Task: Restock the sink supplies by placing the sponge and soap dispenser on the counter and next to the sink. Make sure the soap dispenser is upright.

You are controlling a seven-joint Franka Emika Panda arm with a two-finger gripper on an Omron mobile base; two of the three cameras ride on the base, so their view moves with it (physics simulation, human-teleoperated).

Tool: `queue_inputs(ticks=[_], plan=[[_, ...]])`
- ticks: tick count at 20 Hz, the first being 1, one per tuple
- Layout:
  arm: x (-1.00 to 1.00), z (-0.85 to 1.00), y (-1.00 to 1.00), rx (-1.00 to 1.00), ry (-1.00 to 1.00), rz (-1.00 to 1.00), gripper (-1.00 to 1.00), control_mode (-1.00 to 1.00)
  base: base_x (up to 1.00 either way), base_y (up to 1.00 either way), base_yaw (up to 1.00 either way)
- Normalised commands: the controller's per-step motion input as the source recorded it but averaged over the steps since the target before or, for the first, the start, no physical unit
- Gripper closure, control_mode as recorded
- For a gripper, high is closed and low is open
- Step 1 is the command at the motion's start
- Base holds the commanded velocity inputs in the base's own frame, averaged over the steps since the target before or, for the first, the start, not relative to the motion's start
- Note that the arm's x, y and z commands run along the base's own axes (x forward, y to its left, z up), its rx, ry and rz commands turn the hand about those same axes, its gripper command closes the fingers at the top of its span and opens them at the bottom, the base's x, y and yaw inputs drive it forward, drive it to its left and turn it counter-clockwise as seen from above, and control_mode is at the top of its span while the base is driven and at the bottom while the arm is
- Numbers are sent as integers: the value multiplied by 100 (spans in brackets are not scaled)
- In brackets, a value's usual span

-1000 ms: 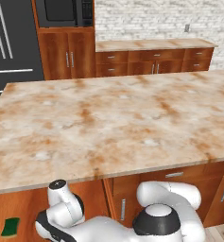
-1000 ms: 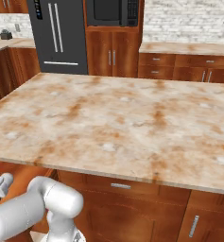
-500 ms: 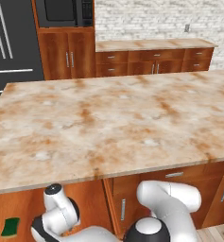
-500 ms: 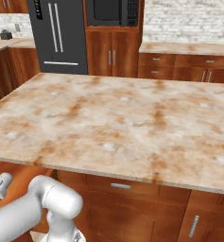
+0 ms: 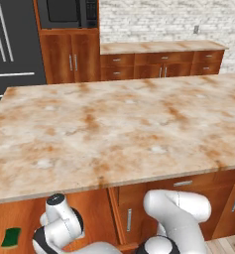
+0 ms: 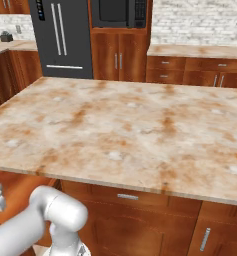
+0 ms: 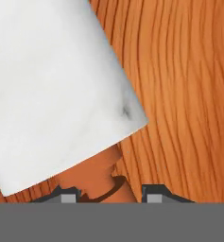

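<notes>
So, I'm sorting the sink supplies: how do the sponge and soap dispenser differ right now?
The sponge is small, flat and green; the soap dispenser is a pale grey-white cylinder with an orange-brown pump. The sponge lies loose down by the island; the dispenser's pump sits between the fingers. Both are off the counter.

The glossy white, rounded-link robot arm point(image 5: 176, 213) is showing dark grey joint rings, and two small dark finger tips point(image 7: 66, 194) with pale grey pads.

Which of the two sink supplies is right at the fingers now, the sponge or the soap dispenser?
The soap dispenser: its pale body and orange-brown pump sit right between the fingers. The green sponge lies apart, low down beside the arm.
</notes>
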Motion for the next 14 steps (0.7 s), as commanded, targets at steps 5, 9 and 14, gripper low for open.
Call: queue_inputs(ticks=[5, 9, 14], plan=[[-24, 79, 0, 0, -3, 2, 100, -100, 0, 0, 0], [-50, 55, -5, 0, 0, 22, 100, -100, 0, 0, 0], [-66, 87, -37, 3, -7, 26, 100, -100, 0, 0, 0]])
